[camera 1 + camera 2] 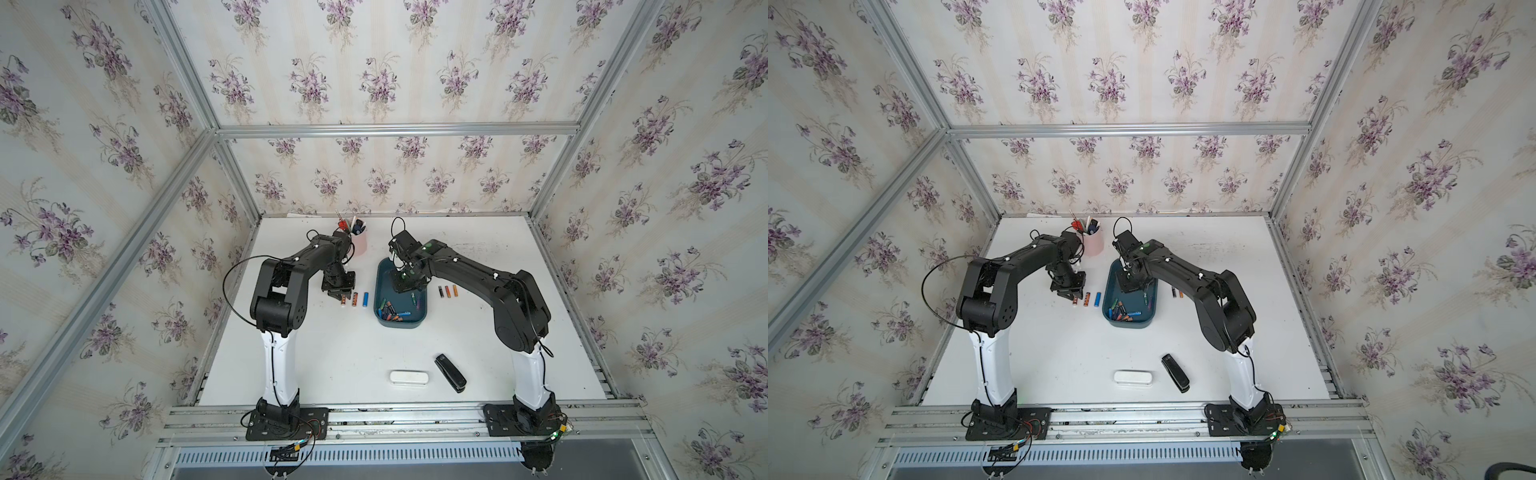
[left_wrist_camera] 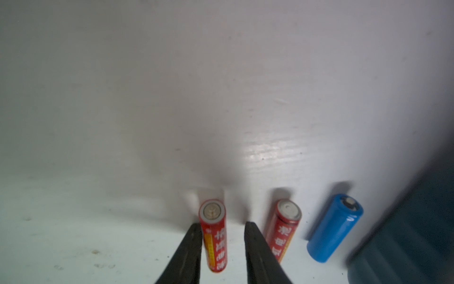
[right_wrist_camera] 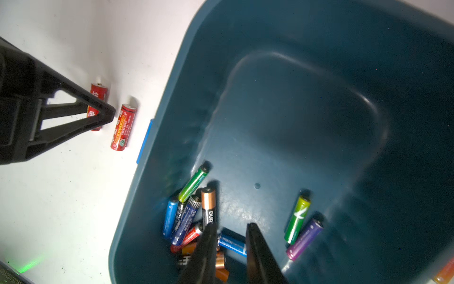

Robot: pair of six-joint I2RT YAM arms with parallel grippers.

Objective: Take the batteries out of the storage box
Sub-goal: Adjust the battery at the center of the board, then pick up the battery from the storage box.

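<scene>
In both top views the box [image 1: 400, 326] [image 1: 1128, 325] sits near the frame's centre on the table [image 1: 332, 365], its long side running up and down the frame. Most of the batteries [image 1: 390, 313] lie heaped in its lower end. In the right wrist view a green battery [image 3: 297, 218] and a purple battery [image 3: 304, 239] lie side by side, apart from the heap.

Six are out on the table. Three lie in a row just left of the box: a red battery [image 1: 342, 300] [image 2: 213, 241], a second red battery [image 1: 355, 299] [image 2: 286, 231] and a blue battery [image 1: 366, 299] [image 2: 334, 228]. Three more [image 1: 448, 291] lie just right of it.

The left gripper [image 1: 338, 296] [image 2: 222, 225] is down at the leftmost of that row. Its fingers straddle the red battery – one finger touches its side, the other stands clear of it – so the grip is released and the battery lies on the table.

The right gripper [image 1: 409, 287] [image 3: 232, 227] hangs over the box, in the upper half of it as the top views show. Its jaws are a little apart with nothing clamped between them; a blue-labelled cell of the heap shows through the gap.

A pink cup [image 1: 360, 243] stands above the centre of the frame, behind the left gripper. A white case [image 1: 408, 377] and a stapler [image 1: 451, 372] lie low in the frame, well apart from the box.
</scene>
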